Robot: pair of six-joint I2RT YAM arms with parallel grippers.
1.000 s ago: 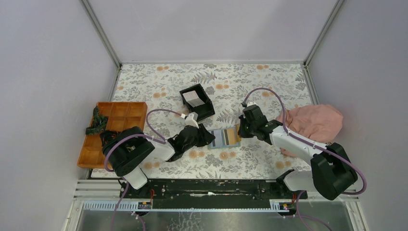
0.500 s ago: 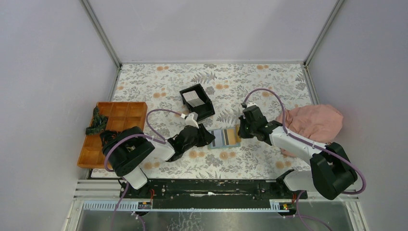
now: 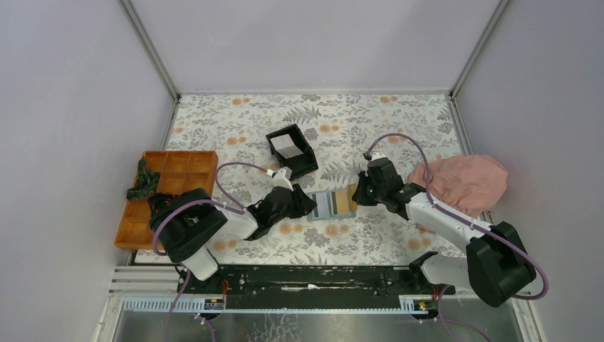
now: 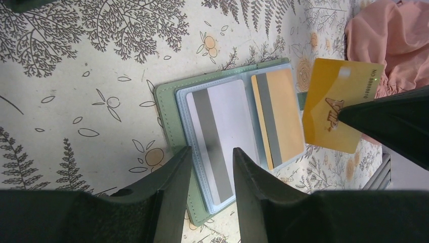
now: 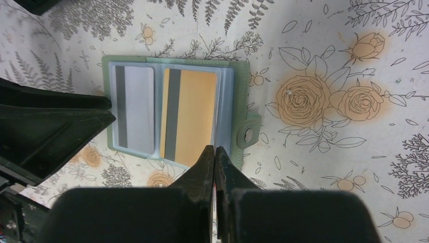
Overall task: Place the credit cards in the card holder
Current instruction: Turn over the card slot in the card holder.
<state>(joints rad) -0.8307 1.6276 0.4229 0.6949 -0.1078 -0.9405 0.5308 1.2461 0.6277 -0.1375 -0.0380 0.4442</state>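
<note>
The card holder (image 4: 169, 109) lies open on the floral mat, also seen in the top view (image 3: 332, 204) and the right wrist view (image 5: 238, 86). Its left sleeve holds a grey-white credit card (image 4: 222, 126) (image 5: 136, 109). The right sleeve holds a yellow one (image 4: 283, 116) (image 5: 195, 111). My left gripper (image 4: 211, 154) (image 3: 308, 205) is open, its fingers straddling the holder's left page. My right gripper (image 5: 214, 152) (image 3: 354, 195) is shut on another yellow credit card (image 4: 331, 96), held on edge just above the holder's right side, by the snap tab (image 5: 248, 134).
A black open-top box (image 3: 305, 158) with a pale card inside stands behind the holder. An orange compartment tray (image 3: 178, 171) sits at the left wall with a dark green item (image 3: 144, 179) in it. A pink cloth (image 3: 470, 182) lies at the right.
The right arm has shifted slightly, still holding its yellow card. The left arm and the card holder have not moved.
</note>
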